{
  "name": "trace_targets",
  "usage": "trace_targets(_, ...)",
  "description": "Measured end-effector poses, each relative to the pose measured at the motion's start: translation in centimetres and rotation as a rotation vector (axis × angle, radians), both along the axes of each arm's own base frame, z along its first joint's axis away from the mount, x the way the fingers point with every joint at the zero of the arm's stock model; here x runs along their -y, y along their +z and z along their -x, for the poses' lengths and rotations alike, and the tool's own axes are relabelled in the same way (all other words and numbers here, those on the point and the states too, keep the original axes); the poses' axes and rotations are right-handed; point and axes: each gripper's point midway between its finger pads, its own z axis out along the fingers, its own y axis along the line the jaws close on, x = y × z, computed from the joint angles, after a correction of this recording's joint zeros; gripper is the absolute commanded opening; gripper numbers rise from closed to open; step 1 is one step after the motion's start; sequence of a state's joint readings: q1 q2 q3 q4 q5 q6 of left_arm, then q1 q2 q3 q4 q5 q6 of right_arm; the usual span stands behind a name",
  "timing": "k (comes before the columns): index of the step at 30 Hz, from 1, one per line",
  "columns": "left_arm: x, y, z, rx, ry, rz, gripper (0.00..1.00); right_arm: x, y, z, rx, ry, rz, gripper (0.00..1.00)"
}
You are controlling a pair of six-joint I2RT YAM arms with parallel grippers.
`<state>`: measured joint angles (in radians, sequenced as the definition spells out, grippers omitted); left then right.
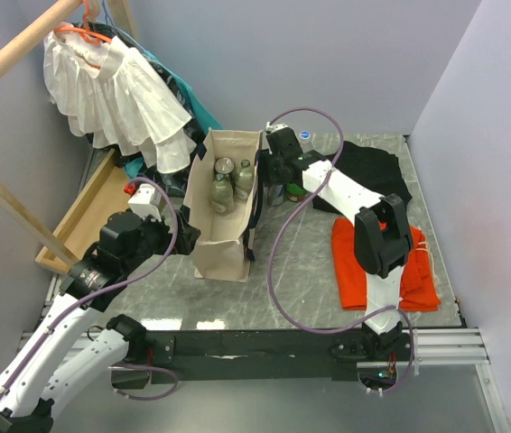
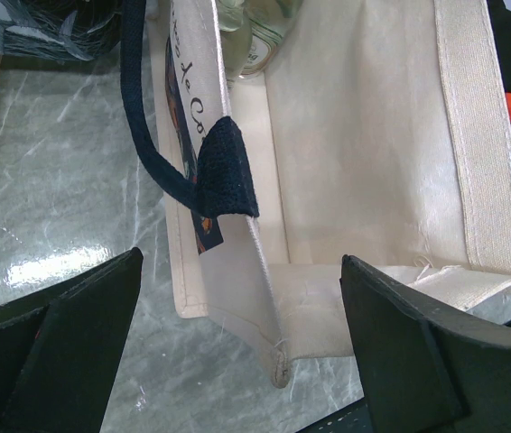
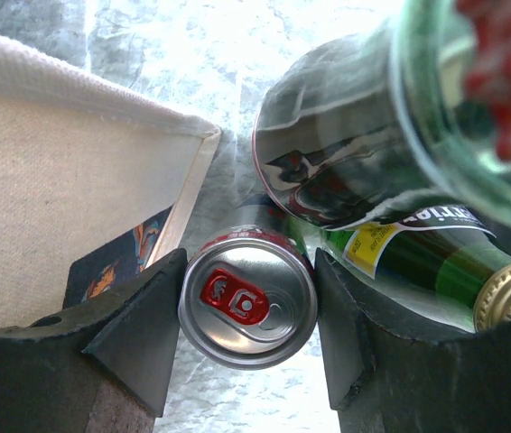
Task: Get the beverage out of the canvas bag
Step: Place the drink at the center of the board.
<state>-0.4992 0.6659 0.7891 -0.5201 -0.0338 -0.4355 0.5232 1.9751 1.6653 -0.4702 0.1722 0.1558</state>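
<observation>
The right gripper (image 3: 248, 275) is opening around a red-tabbed drink can (image 3: 246, 311), just outside the canvas bag (image 3: 66, 180), while the left gripper (image 2: 237, 311) is gaping astride the bag's wall. Slick and thin-walled, the can likely dents: a gentle mid-body hold suits.

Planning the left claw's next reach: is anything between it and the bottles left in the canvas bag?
Only the bag itself. The left claw is open over the canvas bag's near corner, with the left wall's rim and the navy handle between its fingers. The bottles stand at the far end; the inside between looks empty.
</observation>
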Motion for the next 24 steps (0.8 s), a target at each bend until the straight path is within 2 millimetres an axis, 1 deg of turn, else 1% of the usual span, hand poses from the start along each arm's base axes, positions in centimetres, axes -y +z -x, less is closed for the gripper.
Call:
trace_targets(9, 0.01, 0.00, 0.00, 0.000, 0.000, 0.000, 0.96, 0.10, 0.04, 0.13, 0.005, 0.000, -0.002, 0.69)
trace_targets(24, 0.00, 0.00, 0.00, 0.000, 0.000, 0.000, 0.96, 0.46, 0.73, -0.01, 0.027, -0.005, 0.013, 0.72)
